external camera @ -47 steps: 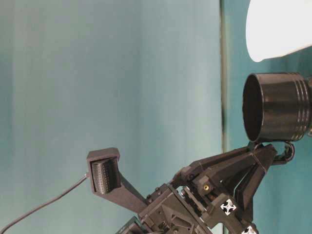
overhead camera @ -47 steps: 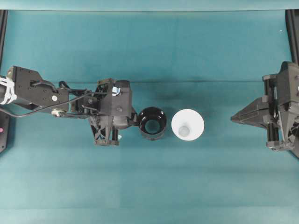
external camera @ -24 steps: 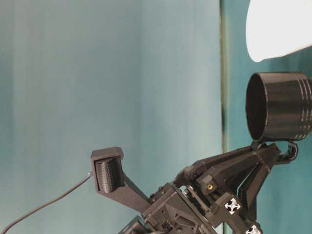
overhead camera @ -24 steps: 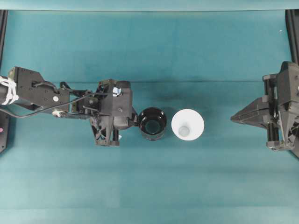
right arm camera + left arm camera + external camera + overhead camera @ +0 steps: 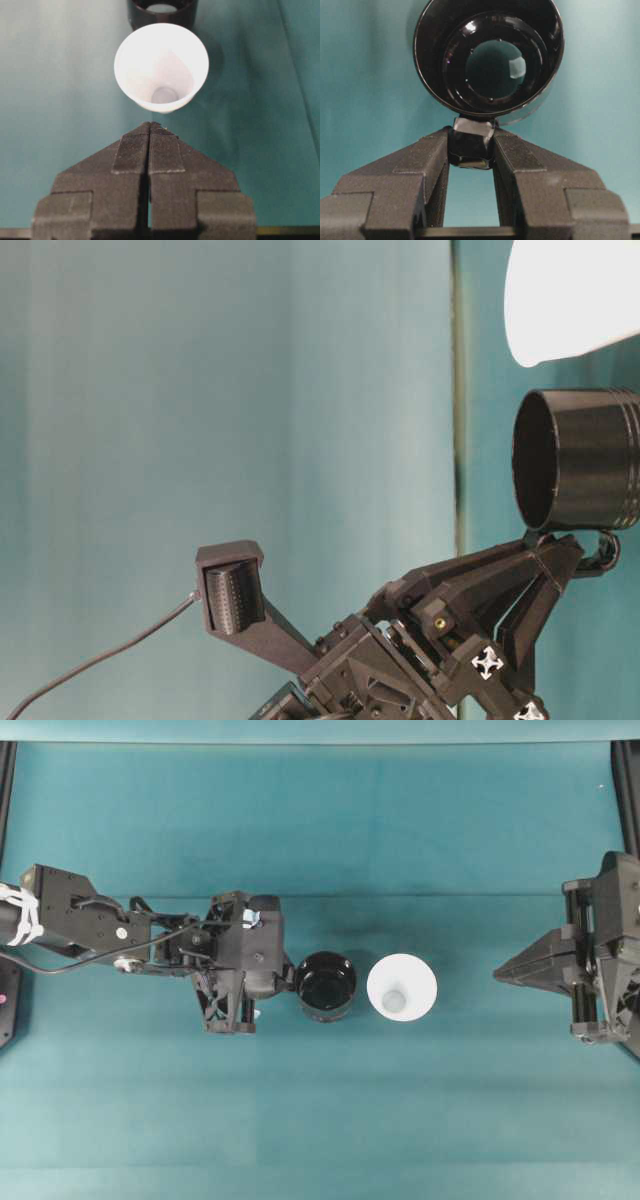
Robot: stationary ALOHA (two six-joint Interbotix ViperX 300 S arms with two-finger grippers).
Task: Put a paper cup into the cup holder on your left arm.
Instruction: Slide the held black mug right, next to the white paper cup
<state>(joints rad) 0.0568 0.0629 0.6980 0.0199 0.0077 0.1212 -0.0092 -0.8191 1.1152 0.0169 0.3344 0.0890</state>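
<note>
On teal table [image 5: 420,840]: one paper cup [image 5: 401,987], one cup holder [image 5: 327,985] gripped by left claw [image 5: 471,150]; right claw [image 5: 149,145] clenched.

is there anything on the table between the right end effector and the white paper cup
Nothing visible. In the overhead view bare teal cloth lies between the shut right end effector and the paper cup. The cup holder, gripped by the left end effector, sits on the cup's far side.

The holder [image 5: 489,55] is glossy black, smooth, throwing bright highlights. The cup [image 5: 161,67] is matt white paper. Ribbed matt black plastic fingers [image 5: 131,154]. The counter [image 5: 320,1110] is matt teal, cloth-like.
</note>
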